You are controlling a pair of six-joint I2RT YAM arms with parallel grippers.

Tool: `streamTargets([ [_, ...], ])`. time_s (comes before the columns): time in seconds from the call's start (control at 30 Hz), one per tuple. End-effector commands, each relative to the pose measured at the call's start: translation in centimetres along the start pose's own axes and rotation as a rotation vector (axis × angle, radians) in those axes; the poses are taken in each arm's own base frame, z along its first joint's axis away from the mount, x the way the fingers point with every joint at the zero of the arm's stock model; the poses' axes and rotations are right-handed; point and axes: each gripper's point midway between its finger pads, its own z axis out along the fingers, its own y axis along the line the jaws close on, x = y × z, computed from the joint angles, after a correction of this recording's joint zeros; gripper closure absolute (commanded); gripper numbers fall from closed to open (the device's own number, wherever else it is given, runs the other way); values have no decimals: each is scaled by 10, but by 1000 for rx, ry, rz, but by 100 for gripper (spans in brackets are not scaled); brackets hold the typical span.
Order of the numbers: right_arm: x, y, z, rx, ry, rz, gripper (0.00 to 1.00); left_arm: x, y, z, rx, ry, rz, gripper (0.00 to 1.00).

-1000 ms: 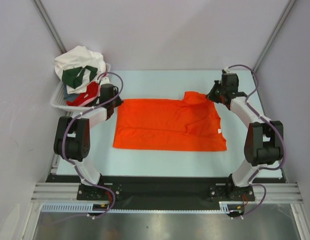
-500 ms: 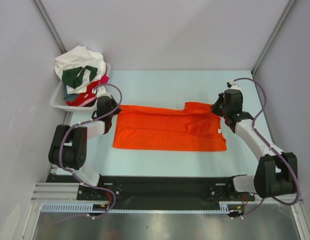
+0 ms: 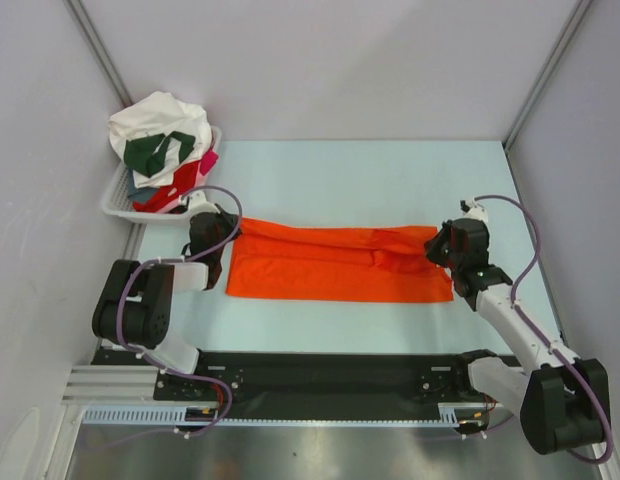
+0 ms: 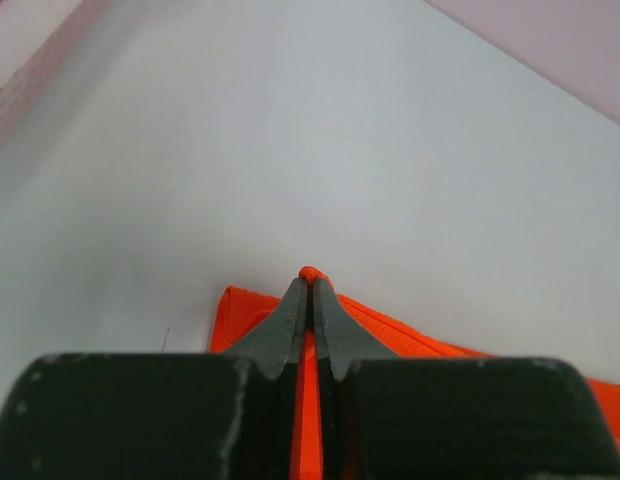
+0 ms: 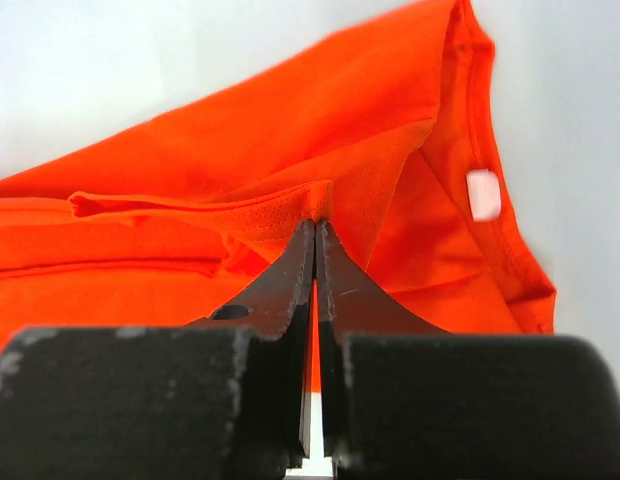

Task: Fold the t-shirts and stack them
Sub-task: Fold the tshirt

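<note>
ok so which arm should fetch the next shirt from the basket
Left, probably: the left gripper sits right beside the basket, while the right gripper is across the orange shirt. Both are shut on its edge.

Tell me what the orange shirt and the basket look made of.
Shirt: soft, matte cloth, probably a cotton-like knit. It creases, drapes in folds and has a stitched hem.
Basket: probably hard white plastic, going by its thin, rigid, evenly moulded rim. It is too small in view to judge the gloss.
</note>
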Motion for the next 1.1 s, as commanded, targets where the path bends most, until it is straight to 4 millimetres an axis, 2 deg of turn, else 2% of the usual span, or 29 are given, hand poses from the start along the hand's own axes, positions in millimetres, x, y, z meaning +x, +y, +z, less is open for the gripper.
streamTargets([
  [0.0,-2,0,-5,-20,-72,64,100,-22,-9,-6,24,-67,-76,92],
  [0.13,11,-6,-10,-39,-129,115,100,-7,6,-14,-59,-33,-144,88],
  [0.2,20,-15,-13,-28,-142,148,99,-8,9,-19,-70,-69,-170,80],
  [0.23,14,-13,-19,-41,-182,154,78,-5,10,-23,-69,-72,-193,72],
  [0.27,13,-13,-21,-45,-195,156,64,-6,11,-26,-70,-80,-203,54],
  [0.3,12,-13,-24,-47,-210,158,54,-3,14,-28,-84,-73,-213,50],
  [0.33,9,-11,-28,-59,-230,153,47,-7,12,-31,-79,-84,-226,49],
  [0.43,0,-8,-34,-70,-258,140,48,-10,12,-38,-82,-91,-257,43],
  [0.47,-5,-3,-35,-85,-260,120,48,-14,13,-46,-104,-82,-267,40],
  [0.53,-4,3,-34,-107,-243,107,48,-20,12,-46,-117,-86,-266,36],
  [0.63,-3,14,-28,-129,-179,73,50,-28,6,-47,-134,-44,-241,10],
  [0.67,-2,18,-23,-126,-145,70,50,-22,7,-47,-146,-4,-234,0],
  [0.7,-1,22,-22,-135,-123,71,50,-28,0,-42,-130,8,-233,0],
  [0.77,10,17,-17,-99,-59,74,50,-23,-7,-39,-108,71,-215,0],
  [0.83,16,14,-15,-62,-19,96,49,-27,-14,-39,-86,70,-213,0],
  [0.93,27,-2,-11,33,28,158,53,-27,-21,-42,-61,71,-209,0],
  [1.07,41,-15,-7,64,82,230,56,-21,-31,-46,-44,104,-204,3],
])
